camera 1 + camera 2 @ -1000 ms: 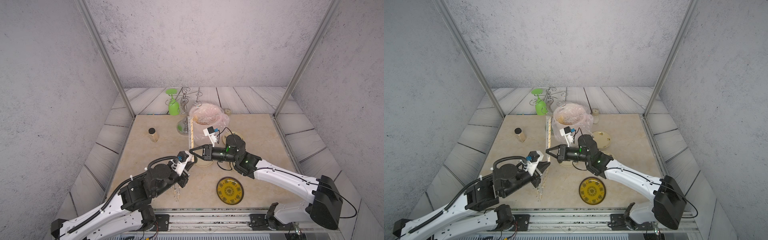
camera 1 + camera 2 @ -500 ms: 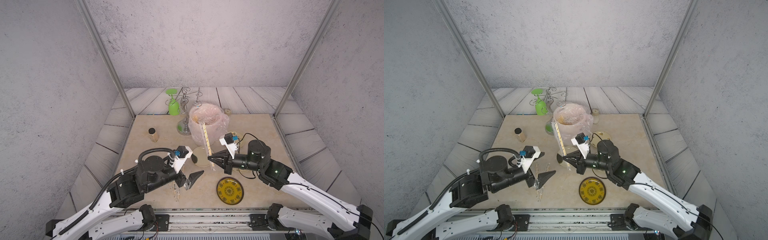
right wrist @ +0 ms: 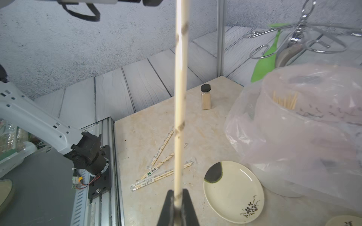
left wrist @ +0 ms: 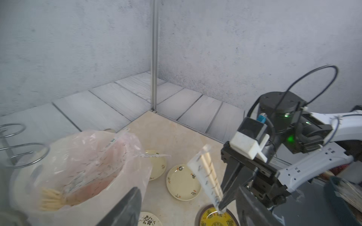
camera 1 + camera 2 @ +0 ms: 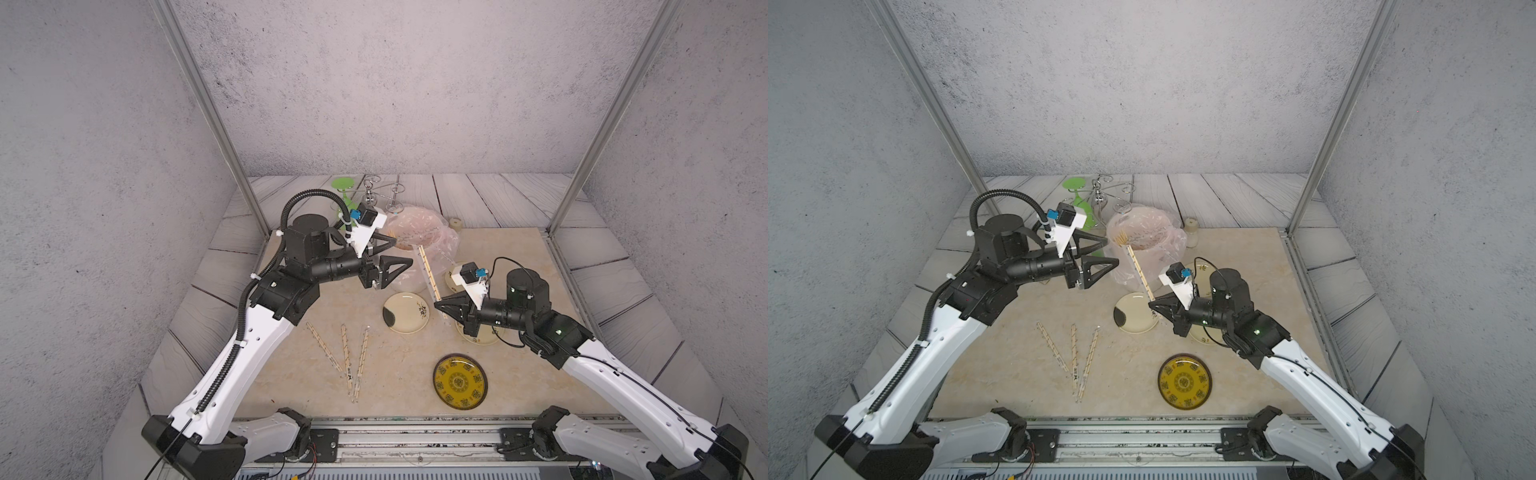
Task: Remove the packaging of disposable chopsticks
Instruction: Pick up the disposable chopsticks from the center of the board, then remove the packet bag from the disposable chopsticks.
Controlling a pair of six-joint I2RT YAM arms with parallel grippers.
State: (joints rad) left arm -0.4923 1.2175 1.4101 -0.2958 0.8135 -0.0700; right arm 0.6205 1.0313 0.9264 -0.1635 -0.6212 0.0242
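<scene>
At the right of the surface (image 5: 395, 395), right hand (image 5: 438, 305) pinched fully shut on the near, lower end of one sleeved pair (image 5: 429, 274). Held clear of the surface, slanting up and away toward the far left, upper end toward the bag-lined tub (image 5: 440, 241) without touching it. In the left wrist view, sleeve (image 4: 197, 172) whitish and translucent with small dark marks, two pale chopsticks (image 4: 210, 172) side by side inside, a loose flap of sleeve beside them. In the right wrist view, only a blurred pale strip rising from between the closed fingers (image 3: 166, 209).

Raised at the left of the tub, left hand (image 5: 402, 250) with jaws spread wide, nothing between them, close beside the upper part of the held pair.

At near left, flat on the surface, three more sleeved pairs (image 5: 346, 361), fanned out with near ends close together, printed wrappers on. Inside the tub, a bunch of bare sticks (image 3: 286, 100) at its left side and crumpled empty sleeves (image 4: 78, 180) in the pink bag.

On the surface, below and just left of the right hand's tips, a cream plate with a dark blotch (image 5: 405, 313). Nearer, well apart, a yellow patterned plate (image 5: 460, 381). By the far-left corner post, a small dark-capped jar (image 3: 205, 96).
</scene>
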